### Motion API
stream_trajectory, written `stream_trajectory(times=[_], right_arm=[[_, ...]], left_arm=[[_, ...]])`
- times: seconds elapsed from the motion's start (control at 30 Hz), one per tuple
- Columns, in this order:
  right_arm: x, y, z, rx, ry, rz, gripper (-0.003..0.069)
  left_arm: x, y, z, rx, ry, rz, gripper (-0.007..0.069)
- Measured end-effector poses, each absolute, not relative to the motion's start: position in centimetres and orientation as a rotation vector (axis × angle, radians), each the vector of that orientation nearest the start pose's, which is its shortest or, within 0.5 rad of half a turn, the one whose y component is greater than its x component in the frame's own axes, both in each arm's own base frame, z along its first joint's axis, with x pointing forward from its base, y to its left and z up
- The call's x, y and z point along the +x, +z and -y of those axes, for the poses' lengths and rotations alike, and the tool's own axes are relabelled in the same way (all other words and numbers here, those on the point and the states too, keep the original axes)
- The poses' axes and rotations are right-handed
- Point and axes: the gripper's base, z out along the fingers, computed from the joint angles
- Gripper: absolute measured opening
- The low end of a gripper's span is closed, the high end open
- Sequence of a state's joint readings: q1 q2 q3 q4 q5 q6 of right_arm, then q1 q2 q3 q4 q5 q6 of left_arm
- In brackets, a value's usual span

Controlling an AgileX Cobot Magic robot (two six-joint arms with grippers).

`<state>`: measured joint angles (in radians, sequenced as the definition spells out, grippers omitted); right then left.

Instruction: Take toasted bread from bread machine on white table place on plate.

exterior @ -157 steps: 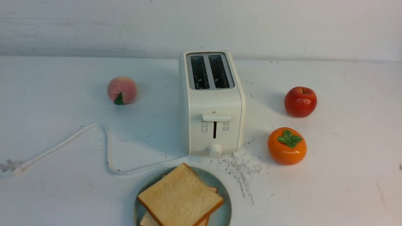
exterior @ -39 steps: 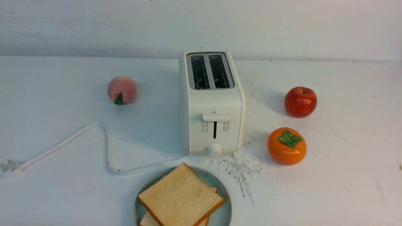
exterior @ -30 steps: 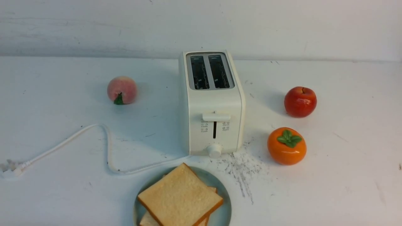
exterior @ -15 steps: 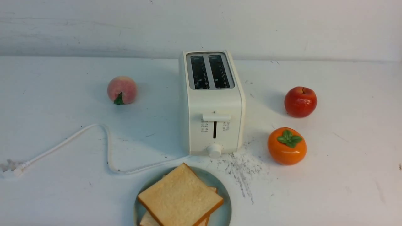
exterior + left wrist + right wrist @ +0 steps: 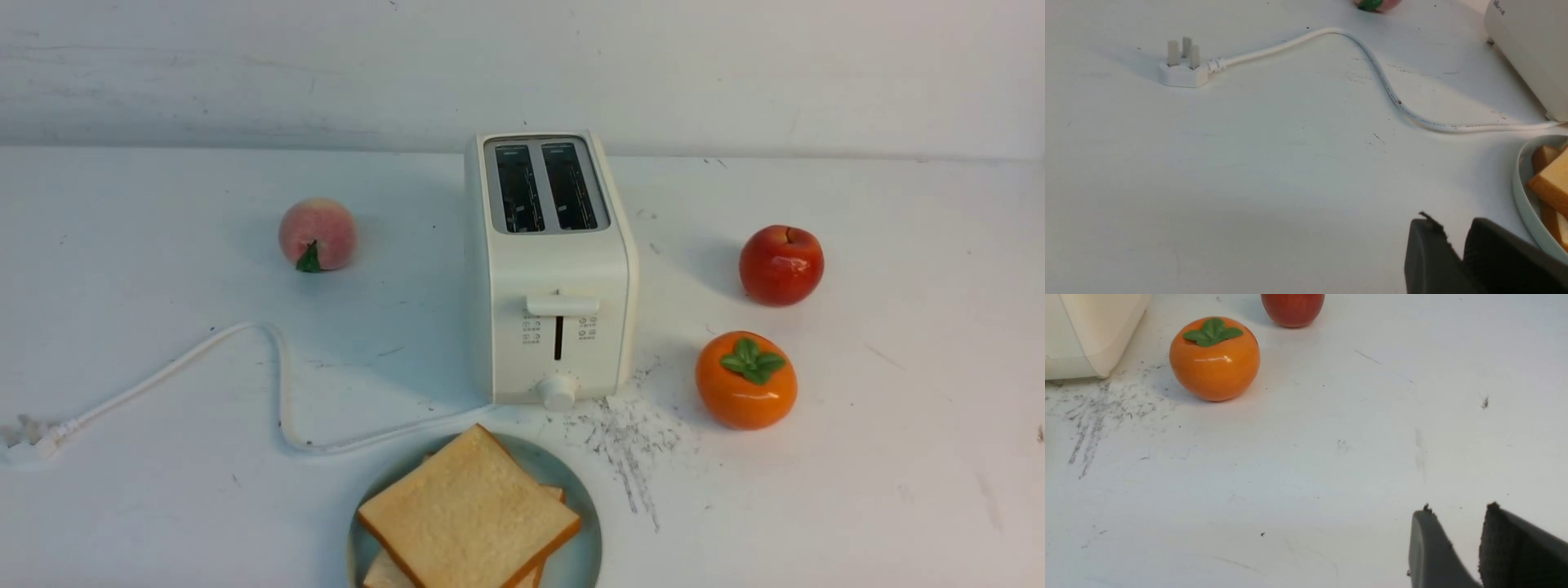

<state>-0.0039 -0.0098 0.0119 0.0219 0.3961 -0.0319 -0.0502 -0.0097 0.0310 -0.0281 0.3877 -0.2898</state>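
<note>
Two thick tan toasted bread slices (image 5: 468, 516) lie stacked on the round pale green-blue plate (image 5: 581, 549) — white two-slot bread machine (image 5: 551, 269) empty; left gripper (image 5: 1457, 239) and right gripper (image 5: 1457, 526) slightly parted, holding nothing — task apparently complete.

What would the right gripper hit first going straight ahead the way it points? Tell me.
Probably nothing soon: ahead of the right gripper lies bare white table. The persimmon and apple sit off to one side, though depth is uncertain.
</note>
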Motion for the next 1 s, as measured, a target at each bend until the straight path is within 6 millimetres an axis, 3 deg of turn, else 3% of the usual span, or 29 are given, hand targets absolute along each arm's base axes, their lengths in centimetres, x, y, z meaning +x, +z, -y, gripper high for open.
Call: stream_trajectory(times=[1.0], right_arm=[[5.18,17.42,-0.05,-0.014,-0.004,-1.882,0.0235]], left_arm=[[5.22,16.85,0.36,-0.245,-0.259,-1.885,0.0143]])
